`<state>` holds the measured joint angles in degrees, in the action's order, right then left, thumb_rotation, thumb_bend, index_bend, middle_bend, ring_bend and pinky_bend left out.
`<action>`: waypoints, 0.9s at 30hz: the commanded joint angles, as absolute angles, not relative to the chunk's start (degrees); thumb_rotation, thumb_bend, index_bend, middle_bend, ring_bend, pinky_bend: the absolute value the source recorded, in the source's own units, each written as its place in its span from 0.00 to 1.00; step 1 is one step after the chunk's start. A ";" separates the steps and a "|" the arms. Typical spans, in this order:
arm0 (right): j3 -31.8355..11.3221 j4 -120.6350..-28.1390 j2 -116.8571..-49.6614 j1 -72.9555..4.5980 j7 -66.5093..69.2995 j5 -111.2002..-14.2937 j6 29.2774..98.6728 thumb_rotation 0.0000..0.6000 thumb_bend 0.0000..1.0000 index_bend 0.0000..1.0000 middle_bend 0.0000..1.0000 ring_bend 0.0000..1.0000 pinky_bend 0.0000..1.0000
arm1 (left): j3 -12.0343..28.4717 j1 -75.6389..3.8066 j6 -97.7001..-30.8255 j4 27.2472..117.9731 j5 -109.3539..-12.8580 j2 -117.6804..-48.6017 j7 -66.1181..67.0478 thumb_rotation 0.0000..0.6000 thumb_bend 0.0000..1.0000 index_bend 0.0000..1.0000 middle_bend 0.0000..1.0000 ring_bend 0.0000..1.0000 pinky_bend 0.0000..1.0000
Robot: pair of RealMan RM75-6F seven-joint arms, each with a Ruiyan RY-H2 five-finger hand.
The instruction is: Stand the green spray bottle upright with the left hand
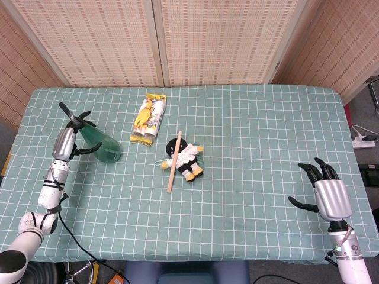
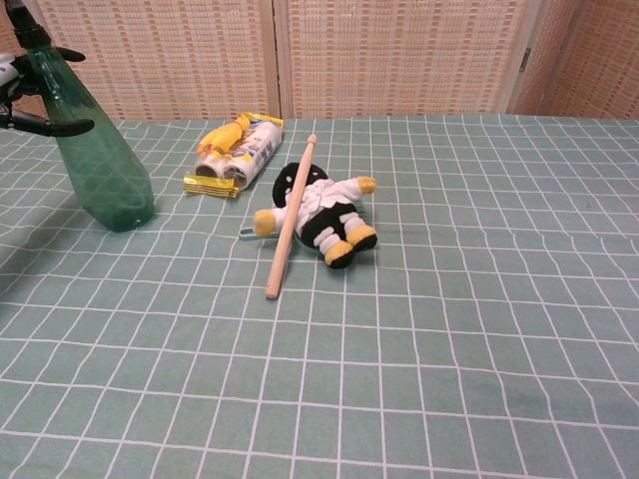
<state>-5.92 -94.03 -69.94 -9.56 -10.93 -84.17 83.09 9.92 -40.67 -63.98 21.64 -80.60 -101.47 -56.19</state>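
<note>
Worktop [image 1: 254, 118] covered by a green checked cloth, spanning most of the head view. Bottle [image 1: 98, 145] stands at about 9 o'clock of the worktop, base down on the cloth, neck tilted toward the left edge; in the chest view the bottle [image 2: 95, 150] rises at far left with its black nozzle at the frame top. Left hand [image 1: 64, 142] sits at the bottle's neck, fingers [image 1: 86, 151] curled round it either side; grip looks loose, and whether the palm is pressed to the neck cannot be told. In the chest view dark fingers [image 2: 45, 125] and a bit of the white part of the left hand [image 2: 15, 95] show at the neck. Right hand [image 1: 330, 198] at about 4 o'clock, well apart from everything, fingers spread, holding nothing, well above the cloth. Stick [image 1: 174, 161] lies near centre, running 12 to 6 o'clock, resting across the plush toy [image 1: 188, 158]; the toy lies flat, black and white with yellow feet. Yellow packet [image 1: 148, 120] lies at about 11 o'clock of the toy, between toy and bottle, apart from both.
</note>
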 commanded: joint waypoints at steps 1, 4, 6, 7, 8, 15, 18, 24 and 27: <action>-5.95 -94.08 -69.95 -9.57 -10.97 -84.14 83.10 1.00 0.00 0.23 0.28 0.10 0.20 | 9.53 -40.49 -65.08 22.03 -81.23 -101.08 -56.85 1.00 0.14 0.12 0.32 0.25 0.15; -5.93 -94.03 -69.96 -9.54 -10.89 -84.21 83.16 1.00 0.00 0.23 0.28 0.10 0.20 | 8.99 -40.26 -65.78 22.44 -81.89 -100.64 -57.44 1.00 0.14 0.10 0.31 0.25 0.15; -5.92 -94.02 -69.97 -9.54 -10.89 -84.26 83.18 1.00 0.00 0.24 0.28 0.10 0.20 | 8.31 -40.04 -66.06 22.77 -82.58 -100.27 -58.01 1.00 0.13 0.07 0.28 0.23 0.14; -5.93 -94.02 -69.97 -9.55 -10.89 -84.27 83.18 1.00 0.00 0.24 0.28 0.10 0.20 | 7.96 -39.94 -66.17 22.89 -82.93 -100.10 -58.26 1.00 0.12 0.05 0.26 0.21 0.14; -5.93 -94.00 -69.97 -9.54 -10.85 -84.28 83.19 1.00 0.00 0.24 0.28 0.10 0.20 | 7.59 -39.85 -66.23 23.00 -83.28 -99.94 -58.48 1.00 0.12 0.03 0.24 0.20 0.14; -5.92 -93.83 -70.07 -9.58 -10.61 -84.50 83.26 1.00 0.00 0.24 0.28 0.10 0.20 | 6.09 -39.45 -64.53 23.16 -84.26 -99.23 -59.06 1.00 0.11 0.00 0.16 0.13 0.14; -5.89 -93.77 -70.02 -9.58 -10.43 -84.56 83.22 1.00 0.00 0.25 0.28 0.10 0.21 | 5.81 -39.65 -63.76 23.23 -84.46 -98.93 -59.07 1.00 0.10 0.00 0.12 0.09 0.13; -5.85 -93.76 -69.97 -9.63 -9.94 -84.76 83.19 1.00 0.00 0.25 0.28 0.11 0.21 | 4.82 -40.07 -60.08 24.06 -84.81 -97.35 -59.92 1.00 0.09 0.00 0.00 0.00 0.05; -5.77 -93.57 -69.95 -9.61 -9.39 -85.06 83.28 1.00 0.00 0.26 0.29 0.11 0.21 | 4.45 -39.93 -58.48 24.39 -84.77 -96.50 -59.99 1.00 0.09 0.00 0.00 0.00 0.02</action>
